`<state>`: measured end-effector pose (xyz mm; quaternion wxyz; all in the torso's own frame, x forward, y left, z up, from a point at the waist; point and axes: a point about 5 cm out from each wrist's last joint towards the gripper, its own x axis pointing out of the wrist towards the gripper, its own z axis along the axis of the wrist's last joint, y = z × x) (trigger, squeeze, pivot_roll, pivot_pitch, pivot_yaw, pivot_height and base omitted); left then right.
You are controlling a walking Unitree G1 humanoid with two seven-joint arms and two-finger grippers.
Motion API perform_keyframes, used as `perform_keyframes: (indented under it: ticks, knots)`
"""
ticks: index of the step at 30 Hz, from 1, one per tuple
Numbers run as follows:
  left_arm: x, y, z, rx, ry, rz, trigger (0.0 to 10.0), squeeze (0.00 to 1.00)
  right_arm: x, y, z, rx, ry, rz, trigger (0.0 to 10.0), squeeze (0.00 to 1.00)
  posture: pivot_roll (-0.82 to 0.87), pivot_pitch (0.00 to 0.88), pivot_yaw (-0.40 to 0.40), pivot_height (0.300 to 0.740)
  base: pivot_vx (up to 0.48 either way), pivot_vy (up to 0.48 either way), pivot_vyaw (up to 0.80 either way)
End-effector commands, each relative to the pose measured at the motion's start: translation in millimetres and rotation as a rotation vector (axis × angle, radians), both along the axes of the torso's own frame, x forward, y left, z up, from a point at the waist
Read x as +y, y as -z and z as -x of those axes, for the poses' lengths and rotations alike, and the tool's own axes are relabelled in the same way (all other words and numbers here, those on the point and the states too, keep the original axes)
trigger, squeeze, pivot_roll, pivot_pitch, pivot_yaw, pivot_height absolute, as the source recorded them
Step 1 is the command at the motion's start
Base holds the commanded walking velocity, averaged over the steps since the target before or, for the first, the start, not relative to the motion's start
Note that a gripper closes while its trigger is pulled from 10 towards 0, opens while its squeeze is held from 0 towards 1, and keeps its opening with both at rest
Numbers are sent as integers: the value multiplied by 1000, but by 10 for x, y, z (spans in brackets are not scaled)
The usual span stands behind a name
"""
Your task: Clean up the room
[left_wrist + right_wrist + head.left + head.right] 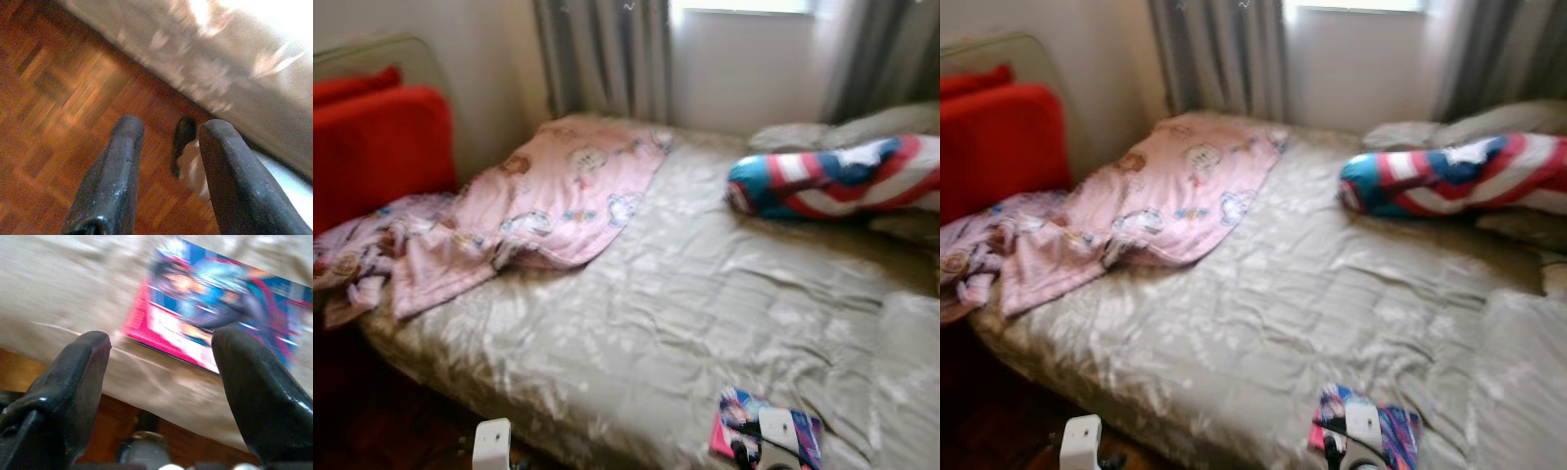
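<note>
The right gripper (159, 377) was spread wide and held nothing. It hovered at the near edge of the bed (685, 294), with one fingertip (80, 362) over the beige cover and the other (249, 372) overlapping the corner of a colourful book (215, 303). In the head views the book (744, 416) lay flat on the bed at about 5 o'clock from the frame centre, close to the mattress edge, with the right wrist housing directly above it.

The left gripper (168, 171) was also open and empty. It hung low beside the bed over the parquet floor (58, 88) and played no part in this step.

Farther out, a pink printed blanket (558, 191) lay crumpled at about 10 o'clock, trailing off the bed toward a red chair (372, 147). A red, white and blue striped bolster (842, 176) rested at about 2 o'clock, in front of beige pillows (832, 132).

Recommended procedure for the likely step, picking up the book:
- Centre the jaws across the near edge of the book before closing.
- A flat book on soft bedding offers little purchase. Tilt one finger under the edge, or slide the book partly past the mattress edge.
- Avoid pinching the cover fabric with the book.
</note>
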<state>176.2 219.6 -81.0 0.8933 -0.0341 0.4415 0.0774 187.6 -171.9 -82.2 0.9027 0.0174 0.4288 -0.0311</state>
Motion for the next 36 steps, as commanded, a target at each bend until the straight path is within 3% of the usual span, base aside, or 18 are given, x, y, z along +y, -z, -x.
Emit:
perform_keyframes:
  ticks: [1,36]
  knots:
    - [-49,-7,-38,-1,31,0,10000,0,-37,35,74,26,25,-3,10000,0,39,0,21,740,0,0,0]
    - [-24,-13,-43,5,49,-4,10000,0,38,52,93,38,38,-33,10000,0,59,8,33,740,0,0,0]
